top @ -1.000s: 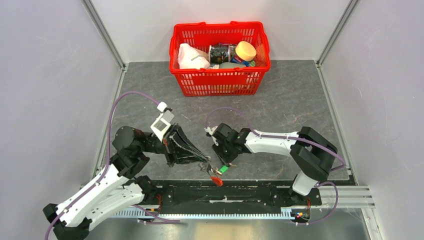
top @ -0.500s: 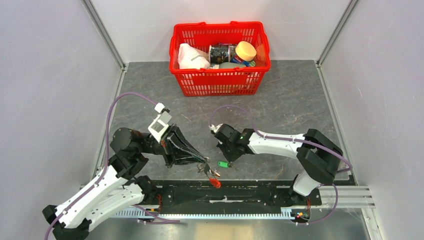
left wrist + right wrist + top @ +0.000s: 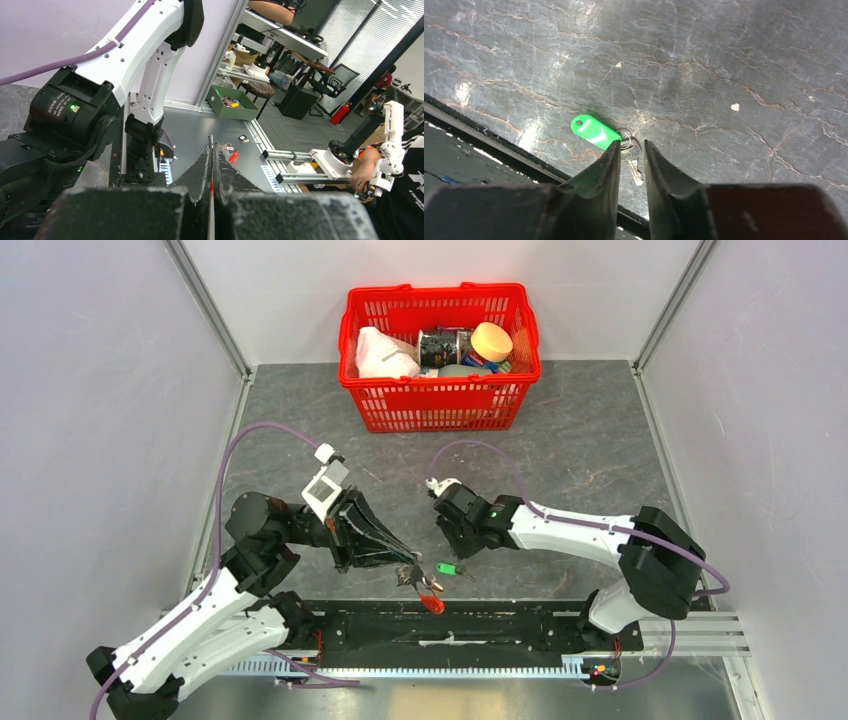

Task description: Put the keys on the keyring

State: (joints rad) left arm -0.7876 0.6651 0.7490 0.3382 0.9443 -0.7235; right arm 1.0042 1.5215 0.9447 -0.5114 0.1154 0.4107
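Action gathers at 6 o'clock on the desk [image 3: 580,440] in the overhead view, close to the near edge. We find the green key [image 3: 447,567] lying loose there. At its 9 o'clock sits the left tool [image 3: 408,570], clenched on the keyring [image 3: 431,601], whose red tag hangs off the tool tip at the key's 7 o'clock. The right tool [image 3: 460,548] hovers at the key's 1 o'clock, near it but apart. A red basket [image 3: 440,405] of odds and ends stands well away at 12 o'clock.

From the left wrist we see the two fingers pressed flat together, with a thin metal sliver pinched at their tip. We take that for the wire of the keyring.

From the right wrist the fingers stand a narrow gap apart and grip nothing. The green key lies on the desk beneath them, its green head toward 10 o'clock, its small ring and blade showing in the gap.

We judge the job part-way at best. The keyring is held ready, but this key is off it and has yet to be picked up and threaded. Whether other keys already hang there we cannot tell.
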